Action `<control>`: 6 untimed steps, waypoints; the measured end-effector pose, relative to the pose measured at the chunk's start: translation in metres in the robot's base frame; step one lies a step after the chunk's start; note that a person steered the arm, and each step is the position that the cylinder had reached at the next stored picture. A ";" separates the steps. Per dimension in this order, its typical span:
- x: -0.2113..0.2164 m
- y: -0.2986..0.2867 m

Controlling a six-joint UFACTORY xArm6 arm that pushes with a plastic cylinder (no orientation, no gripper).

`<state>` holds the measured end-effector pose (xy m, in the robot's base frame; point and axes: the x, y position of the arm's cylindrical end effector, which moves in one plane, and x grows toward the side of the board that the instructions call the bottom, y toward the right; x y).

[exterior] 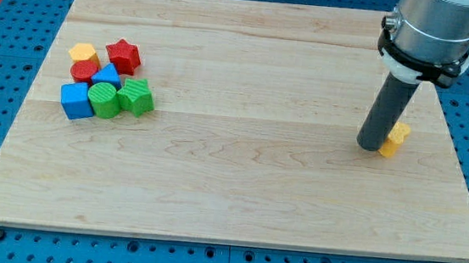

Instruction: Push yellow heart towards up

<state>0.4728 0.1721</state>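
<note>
The yellow heart (396, 139) lies near the view's right edge of the table (239, 174), just beside my tip (370, 147) on its right and seemingly touching it, partly hidden behind the rod. The arm carries no claw, only this straight dark rod, and it holds nothing. The table is pale, grained wood. Well apart, at the view's left, the other blocks cluster closely: a yellow block (83, 53), red star (124, 54), red block (83, 71), blue block (107, 76), blue cube (76, 100), green cylinder (103, 100) and green block (135, 96).
</note>
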 end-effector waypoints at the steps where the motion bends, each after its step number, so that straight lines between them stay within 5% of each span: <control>1: -0.003 -0.016; 3: 0.025 0.033; 6: -0.057 0.021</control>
